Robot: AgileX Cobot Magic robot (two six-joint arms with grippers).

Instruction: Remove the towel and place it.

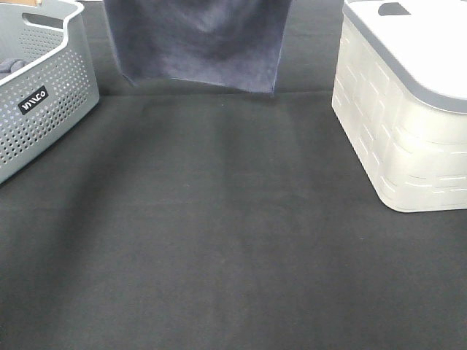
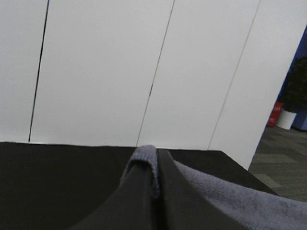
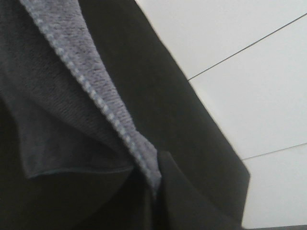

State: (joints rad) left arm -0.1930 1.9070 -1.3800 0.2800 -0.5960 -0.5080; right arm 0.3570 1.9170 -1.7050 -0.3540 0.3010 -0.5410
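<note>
From high up, the soft greyish-lavender microfibre towel (image 1: 201,44) hung at the far centre, its lower edge just above the black cloth-covered surface (image 1: 219,240). A grey perforated plastic basket (image 1: 55,102) stood to its left and a white lidded plastic bin (image 1: 408,146) to its right, both apart from it. No fingers showed here.

The left wrist view showed what that one hid: the dark left fingers (image 2: 132,201) pressed together on a folded hem of the towel (image 2: 240,203), with white wall panels (image 2: 96,72) behind.

In the right wrist view, the right fingers (image 3: 184,203) pinched the towel's (image 3: 62,96) stitched hem.
</note>
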